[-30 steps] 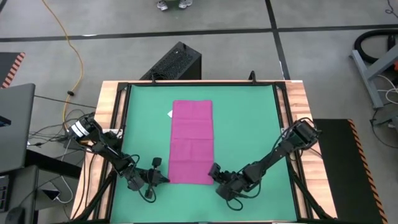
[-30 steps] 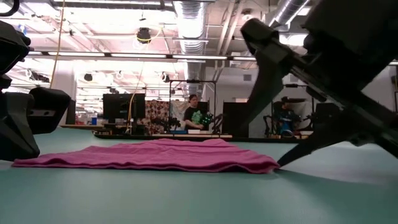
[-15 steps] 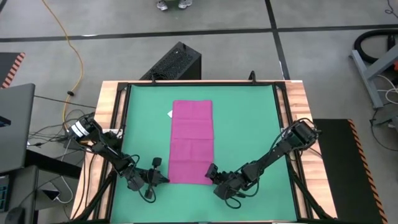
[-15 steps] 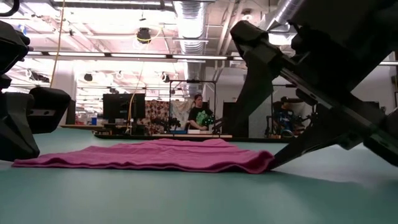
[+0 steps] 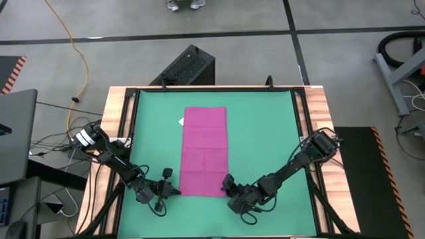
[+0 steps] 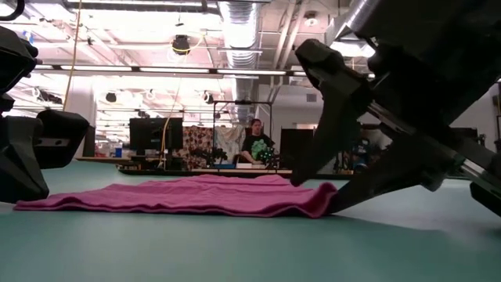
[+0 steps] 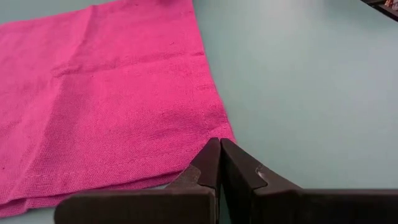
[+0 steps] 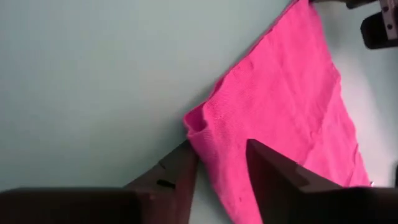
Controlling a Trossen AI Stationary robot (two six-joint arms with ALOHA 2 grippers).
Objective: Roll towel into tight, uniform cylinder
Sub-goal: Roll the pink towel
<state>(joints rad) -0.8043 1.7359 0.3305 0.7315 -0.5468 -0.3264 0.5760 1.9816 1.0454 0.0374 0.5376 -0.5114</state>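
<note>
The magenta towel (image 5: 204,151) lies flat and lengthwise on the green mat (image 5: 265,133), its white tag (image 5: 180,121) at the far left edge. My right gripper (image 5: 226,186) is at the towel's near right corner, open. One finger is over the cloth and the other is low at the mat, beside the corner (image 6: 327,197). My left gripper (image 5: 175,191) is shut, its tips (image 7: 219,144) at the towel's near left corner (image 7: 229,132). My left gripper's shut tips stand at the edge of the near left corner; I cannot tell whether they touch the cloth. My right gripper comes in slanting down from the near right. Its lower finger (image 6: 352,196) is against the near right corner (image 8: 196,121), which is bunched up off the mat. The upper finger (image 6: 309,160) rests on or just over the cloth. The rest lies flat.
Bare green mat lies to either side of the towel and beyond its far end. A wooden table frame (image 5: 319,106) borders the mat. A black box (image 5: 189,66) stands on the floor past the far edge. People sit at desks far behind in the low view.
My right gripper has edged onto the towel's near right corner and its fingers have drawn closer together around it. The corner has been pushed a little toward the table's left and humped up. The rest of the towel has stayed flat.
</note>
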